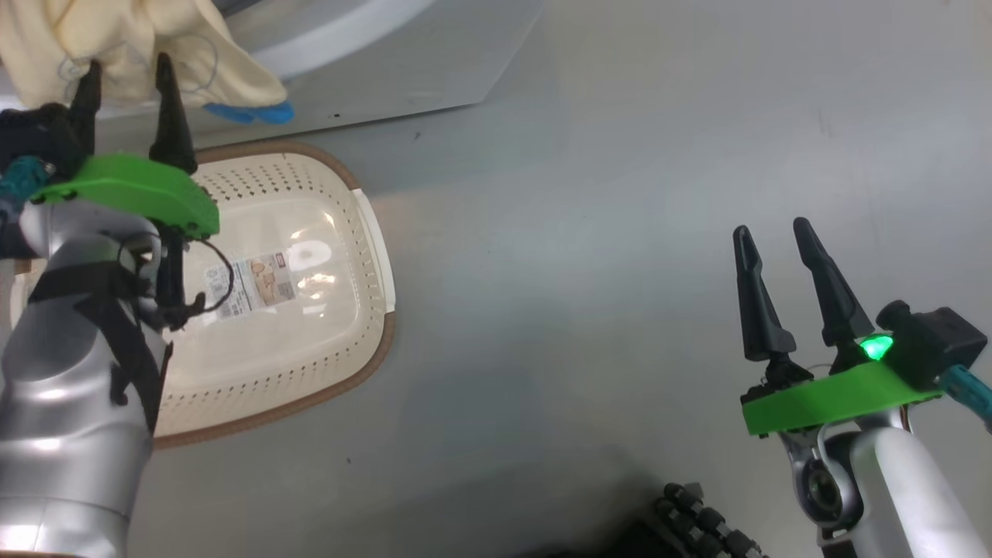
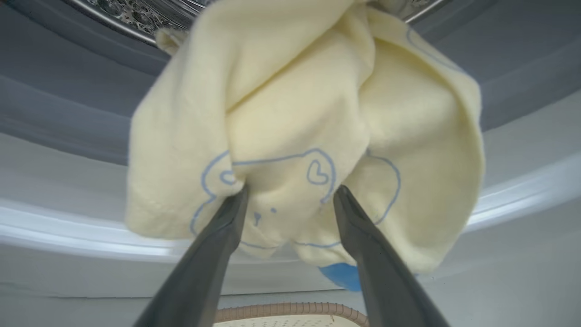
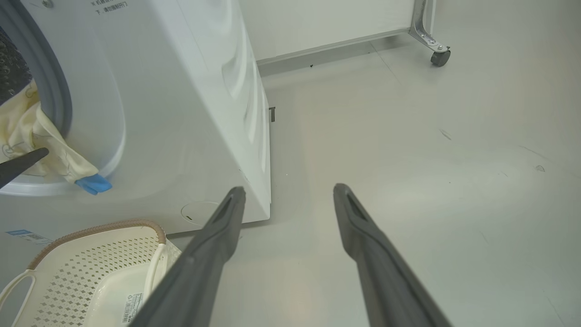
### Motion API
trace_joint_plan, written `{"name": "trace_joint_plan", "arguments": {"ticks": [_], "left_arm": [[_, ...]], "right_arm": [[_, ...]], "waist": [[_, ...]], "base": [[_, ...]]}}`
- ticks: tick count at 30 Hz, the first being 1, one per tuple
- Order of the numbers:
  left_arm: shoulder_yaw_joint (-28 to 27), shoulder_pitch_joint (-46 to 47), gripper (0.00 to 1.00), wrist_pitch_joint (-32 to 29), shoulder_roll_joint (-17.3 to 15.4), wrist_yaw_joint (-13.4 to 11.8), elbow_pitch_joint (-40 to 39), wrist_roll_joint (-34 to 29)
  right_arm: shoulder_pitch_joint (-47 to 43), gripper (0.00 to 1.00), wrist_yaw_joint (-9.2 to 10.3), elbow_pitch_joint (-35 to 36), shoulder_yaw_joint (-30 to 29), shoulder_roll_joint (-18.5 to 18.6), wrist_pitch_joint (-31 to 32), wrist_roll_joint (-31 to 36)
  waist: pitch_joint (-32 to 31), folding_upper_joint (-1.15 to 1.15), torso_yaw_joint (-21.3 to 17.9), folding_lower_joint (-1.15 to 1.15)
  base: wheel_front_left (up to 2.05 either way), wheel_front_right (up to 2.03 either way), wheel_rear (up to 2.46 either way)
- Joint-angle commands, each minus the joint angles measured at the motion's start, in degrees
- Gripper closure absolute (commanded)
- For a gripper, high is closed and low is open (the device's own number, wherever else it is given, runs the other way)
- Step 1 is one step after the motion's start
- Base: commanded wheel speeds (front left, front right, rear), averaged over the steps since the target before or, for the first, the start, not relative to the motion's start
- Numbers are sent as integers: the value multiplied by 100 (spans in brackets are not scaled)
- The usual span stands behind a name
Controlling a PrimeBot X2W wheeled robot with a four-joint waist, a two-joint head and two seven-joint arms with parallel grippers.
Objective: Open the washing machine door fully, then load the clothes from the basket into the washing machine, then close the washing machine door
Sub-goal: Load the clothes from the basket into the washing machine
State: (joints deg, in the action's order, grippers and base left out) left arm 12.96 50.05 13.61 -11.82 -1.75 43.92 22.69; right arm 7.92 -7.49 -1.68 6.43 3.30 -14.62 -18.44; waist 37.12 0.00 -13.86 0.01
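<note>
Now the clothes (image 2: pixel 295 113) hang over the lip of the washing machine (image 3: pixel 181 91), above the basket (image 1: pixel 325 333). The left gripper (image 1: pixel 128 63) is spread apart, its tips against the cloth. The right gripper (image 1: pixel 771 228), also spread, is over the floor (image 1: pixel 620 232).

Pale grey floor (image 3: pixel 408 136) ran smooth and glossy across the room, with a few small scuffs (image 3: pixel 539 168) out on the right. Far back stood a white panel (image 3: pixel 327 22) on a metal leg (image 3: pixel 424 27) with a black caster (image 3: pixel 439 57), and soft light pooled on the floor.
</note>
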Motion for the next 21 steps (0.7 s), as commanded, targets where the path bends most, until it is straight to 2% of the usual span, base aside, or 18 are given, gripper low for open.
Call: {"name": "trace_joint_plan", "arguments": {"ticks": [1, 10, 11, 12, 13, 16, 17, 18, 21], "left_arm": [[-151, 159, 0, 66, -179, -3, -105, 12], [-367, 690, 2, 131, 44, 300, 66, 275], [-440, 720, 23, 134, 84, 332, 41, 340], [-481, 748, 51, 135, 86, 344, -41, 320], [-519, 752, 61, 136, 96, 357, -120, 295], [-640, 700, 73, 137, 131, 346, -337, 206], [-654, 663, 89, 137, 135, 349, -386, 161], [-662, 628, 100, 138, 134, 349, -449, 99], [-713, 514, 100, 138, 134, 369, -570, -8]], "right_arm": [[-2, 0, 0, 170, 98, 20, -37, -31], [63, 0, 0, 153, 92, -15, -38, -107], [72, 0, 0, 148, 90, -19, -38, -118], [80, 0, 0, 139, 85, -22, -38, -126], [85, 0, 0, 128, 81, -24, -38, -130], [104, 0, 0, 99, 79, -30, -38, -137], [111, 0, 0, 91, 82, -32, -38, -139], [115, 0, 0, 84, 85, -33, -38, -133], [127, 0, 0, 63, 78, -35, -38, -120]], "waist": [[63, 0, -13, -1], [259, 0, -55, -1], [261, 0, -61, -1], [255, 0, -59, -1], [244, 0, -53, -1], [191, 0, -24, -1], [166, 0, -14, -1], [137, 0, 5, -1], [48, 0, 56, -1]], "base": [[0, 0, 0], [0, 0, 0], [0, 0, 0], [0, 0, 0], [0, 0, 0], [0, 0, 0], [0, 0, 0], [0, 0, 0], [0, 0, 0]]}}
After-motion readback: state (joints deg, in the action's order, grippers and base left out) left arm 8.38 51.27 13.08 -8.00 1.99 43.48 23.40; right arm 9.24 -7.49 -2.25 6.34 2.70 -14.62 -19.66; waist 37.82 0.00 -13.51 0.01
